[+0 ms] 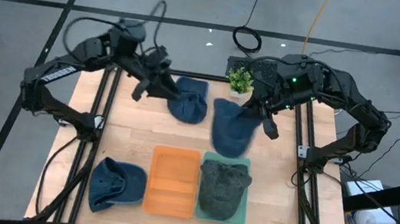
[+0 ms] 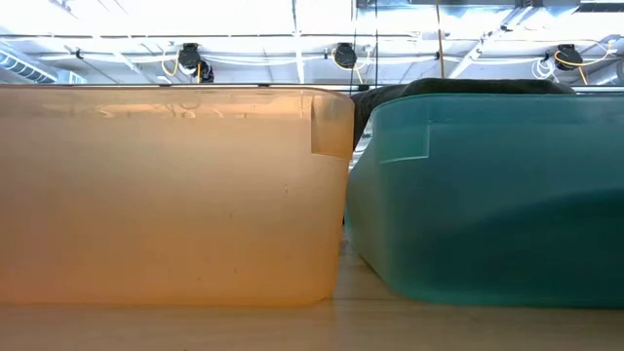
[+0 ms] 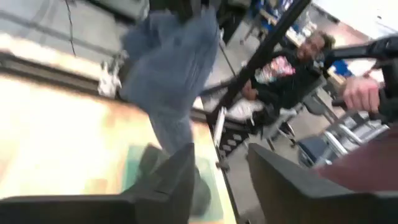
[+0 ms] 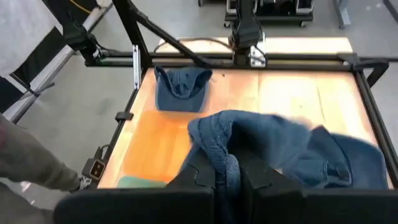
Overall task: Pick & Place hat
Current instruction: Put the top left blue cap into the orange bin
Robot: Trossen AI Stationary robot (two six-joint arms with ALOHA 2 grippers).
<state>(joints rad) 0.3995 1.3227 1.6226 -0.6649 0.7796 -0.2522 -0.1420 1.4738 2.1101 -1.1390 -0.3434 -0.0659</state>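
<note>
The right tool [image 1: 255, 113] is gripping a blue hat [image 1: 230, 128], dangling it over the tabletop [image 1: 300, 172] at 12 o'clock from the green bin [image 1: 240, 215]. The left tool [image 1: 159, 83] is standing partly parted beside another blue hat [image 1: 189, 100], while an orange bin [image 1: 172, 181] and a third blue hat [image 1: 116, 184] are lying at 9 o'clock from the green one.

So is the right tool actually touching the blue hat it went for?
Touching. The right wrist view shows the right tool shut on a fold of the blue hat, fabric pinched between its fingers; the high view shows that hat hanging from it.
</note>
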